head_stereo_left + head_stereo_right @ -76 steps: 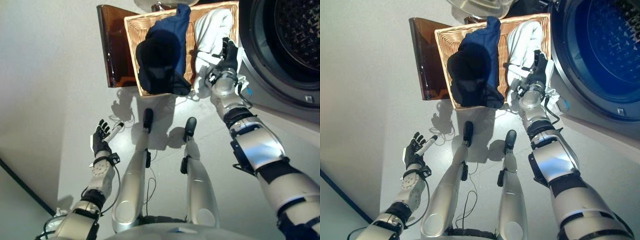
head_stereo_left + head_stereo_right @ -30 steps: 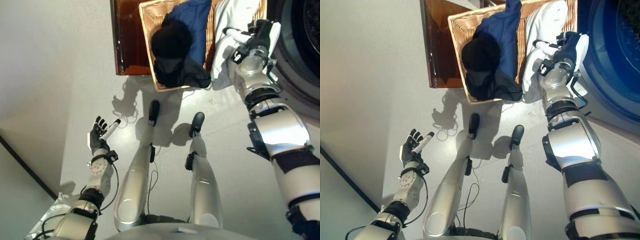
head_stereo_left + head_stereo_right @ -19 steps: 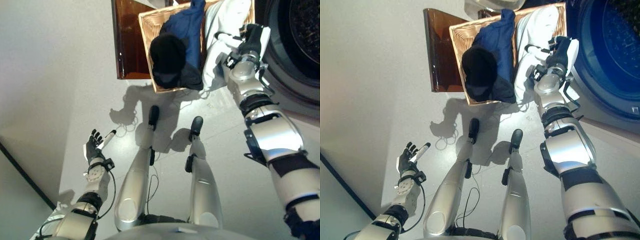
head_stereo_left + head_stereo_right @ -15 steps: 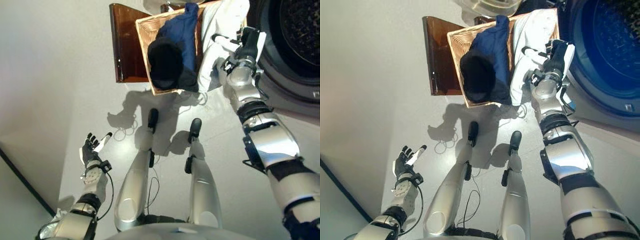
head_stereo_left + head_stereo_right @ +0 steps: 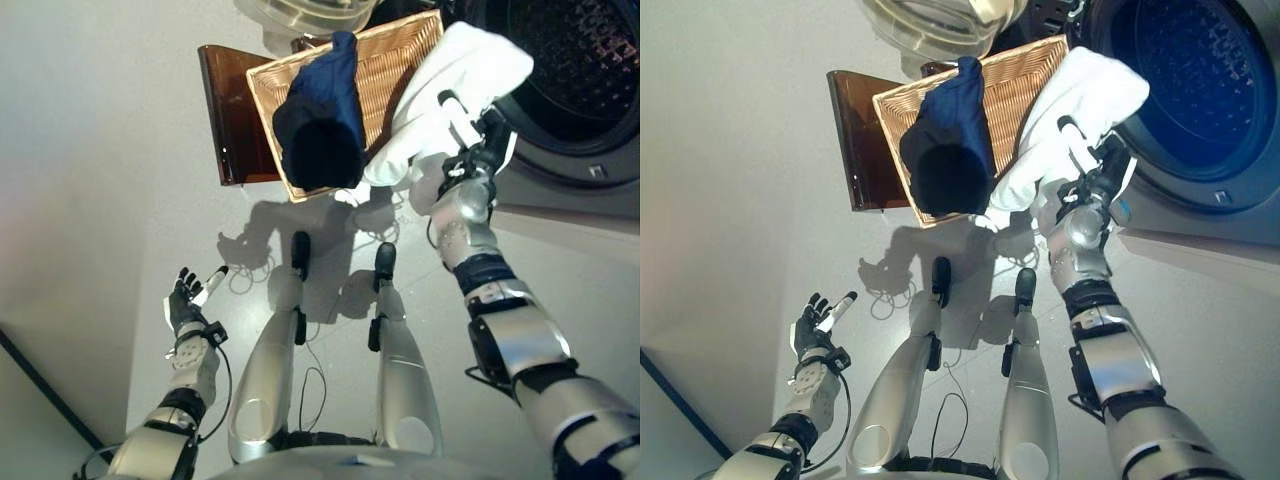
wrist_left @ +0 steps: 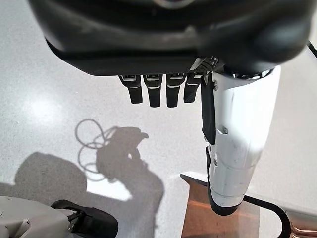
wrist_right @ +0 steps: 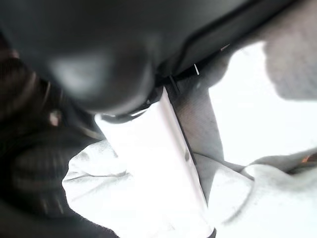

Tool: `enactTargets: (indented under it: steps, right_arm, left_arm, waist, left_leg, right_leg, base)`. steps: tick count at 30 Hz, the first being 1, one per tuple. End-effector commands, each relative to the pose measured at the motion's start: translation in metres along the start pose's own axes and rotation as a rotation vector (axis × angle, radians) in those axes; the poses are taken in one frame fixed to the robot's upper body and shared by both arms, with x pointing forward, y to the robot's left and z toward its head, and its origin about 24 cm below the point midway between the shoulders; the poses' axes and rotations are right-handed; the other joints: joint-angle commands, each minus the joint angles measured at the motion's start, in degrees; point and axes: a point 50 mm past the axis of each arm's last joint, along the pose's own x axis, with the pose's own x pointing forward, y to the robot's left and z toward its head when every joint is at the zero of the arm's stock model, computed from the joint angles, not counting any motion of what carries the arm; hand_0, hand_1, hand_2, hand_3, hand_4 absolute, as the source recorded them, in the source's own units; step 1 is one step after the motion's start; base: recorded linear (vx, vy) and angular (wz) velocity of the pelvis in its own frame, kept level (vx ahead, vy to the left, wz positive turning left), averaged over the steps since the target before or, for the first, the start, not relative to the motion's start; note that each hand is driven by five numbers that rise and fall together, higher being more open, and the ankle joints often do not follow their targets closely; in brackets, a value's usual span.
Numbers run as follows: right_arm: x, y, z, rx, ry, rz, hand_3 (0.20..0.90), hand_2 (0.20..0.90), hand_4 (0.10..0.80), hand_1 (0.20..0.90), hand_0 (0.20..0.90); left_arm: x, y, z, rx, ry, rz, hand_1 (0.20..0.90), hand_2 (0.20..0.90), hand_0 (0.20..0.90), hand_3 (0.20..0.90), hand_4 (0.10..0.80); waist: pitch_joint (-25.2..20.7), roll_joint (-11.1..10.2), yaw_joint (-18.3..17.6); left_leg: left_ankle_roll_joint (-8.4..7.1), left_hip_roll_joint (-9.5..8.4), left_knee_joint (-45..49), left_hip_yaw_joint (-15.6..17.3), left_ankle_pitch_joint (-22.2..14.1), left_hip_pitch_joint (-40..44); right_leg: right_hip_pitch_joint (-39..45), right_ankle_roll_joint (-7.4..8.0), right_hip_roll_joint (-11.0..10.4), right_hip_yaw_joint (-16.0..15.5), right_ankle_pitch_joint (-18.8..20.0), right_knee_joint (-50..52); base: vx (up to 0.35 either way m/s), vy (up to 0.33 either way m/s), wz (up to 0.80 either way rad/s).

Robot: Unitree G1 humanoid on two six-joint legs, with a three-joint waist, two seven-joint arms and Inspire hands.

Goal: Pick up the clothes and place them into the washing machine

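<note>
Where the right hand [image 5: 478, 150] grips it, we note the white garment [image 5: 445, 95] stretching diagonally toward the washing machine [image 5: 1200, 110]; the head and wrist views show the thumb pressing cloth.

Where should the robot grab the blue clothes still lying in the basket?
Probably at the rounded dark bunch nearest the robot, coming down from above. The blue clothes drape lengthwise across the wicker basket, and that end bulges high enough for fingers to close around. The right hand already grips the white garment; the left hand is open.
</note>
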Motion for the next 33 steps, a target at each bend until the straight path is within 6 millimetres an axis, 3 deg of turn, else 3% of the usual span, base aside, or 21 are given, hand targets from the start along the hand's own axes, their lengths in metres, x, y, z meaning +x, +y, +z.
enactTargets:
  steps: [1, 7, 14, 16, 28, 33]
  right_arm:
    - [-0.006, -0.007, 0.021, 0.174, -0.161, 0.038, 0.200, 0.200, 0.300, 0.200, 0.200]
    - [-0.006, -0.022, 0.030, 0.247, -0.207, 0.016, 0.200, 0.200, 0.300, 0.200, 0.200]
    - [0.003, -0.040, 0.068, 0.290, -0.341, -0.024, 0.200, 0.200, 0.300, 0.200, 0.200]
    - [0.010, -0.045, 0.089, 0.279, -0.402, -0.040, 0.200, 0.200, 0.300, 0.200, 0.200]
    - [0.034, -0.056, 0.156, 0.210, -0.530, -0.097, 0.200, 0.200, 0.300, 0.200, 0.200]
    - [0.041, -0.051, 0.181, 0.186, -0.551, -0.091, 0.200, 0.200, 0.300, 0.200, 0.200]
  left_arm:
    - [-0.015, 0.036, -0.032, 0.043, 0.084, 0.126, 0.900, 0.900, 0.900, 0.900, 0.800]
    - [-0.018, 0.040, -0.037, 0.055, 0.097, 0.135, 0.900, 0.900, 0.900, 0.900, 0.800]
    - [-0.023, 0.047, -0.046, 0.073, 0.126, 0.136, 0.900, 0.900, 0.900, 0.900, 0.800]
    - [-0.025, 0.052, -0.049, 0.089, 0.139, 0.144, 0.900, 0.900, 0.900, 0.900, 0.800]
    - [-0.027, 0.057, -0.054, 0.118, 0.161, 0.127, 0.900, 0.900, 0.900, 0.900, 0.800]
    - [-0.026, 0.058, -0.053, 0.117, 0.161, 0.119, 0.900, 0.900, 0.900, 0.900, 0.800]
  waist:
    - [-9.4, 2.8, -0.2]
    - [-10.6, 3.5, -0.1]
    - [-12.1, 4.4, -0.3]
    - [-12.7, 4.5, -0.3]
    - [-13.6, 4.7, 0.3]
    - [-13.5, 4.7, 0.4]
  left_leg:
    - [-4.47, -0.06, -1.1, -0.6, -3.6, 1.7]
    - [-4.41, -0.11, -1.1, -0.2, -3.9, 2.5]
    - [-4.51, -0.10, -1.1, -0.2, -4.1, 3.1]
    - [-4.56, -0.07, -1.1, -0.4, -4.1, 3.3]
    - [-4.77, 0.01, -1.1, -0.3, -4.3, 3.4]
    - [-4.91, 0.07, -1.1, -0.3, -4.3, 3.6]
  right_leg:
    - [2.6, 0.09, 0.5, 2.1, -8.1, 5.1]
    - [3.1, 0.16, 0.3, 2.4, -8.4, 5.1]
    - [3.3, 0.00, 0.5, 2.6, -9.2, 5.9]
    - [3.4, -0.10, 0.7, 2.7, -9.5, 6.2]
    - [2.8, -0.18, 1.1, 2.8, -10.1, 7.3]
    - [2.6, -0.17, 1.3, 3.0, -10.1, 7.6]
  base:
    - [0.000, 0.000, 0.00]
    - [0.004, -0.001, -0.01]
    - [0.007, -0.005, -0.02]
    - [0.000, 0.000, 0.00]
    - [0.000, 0.000, 0.00]
    - [0.000, 0.000, 0.00]
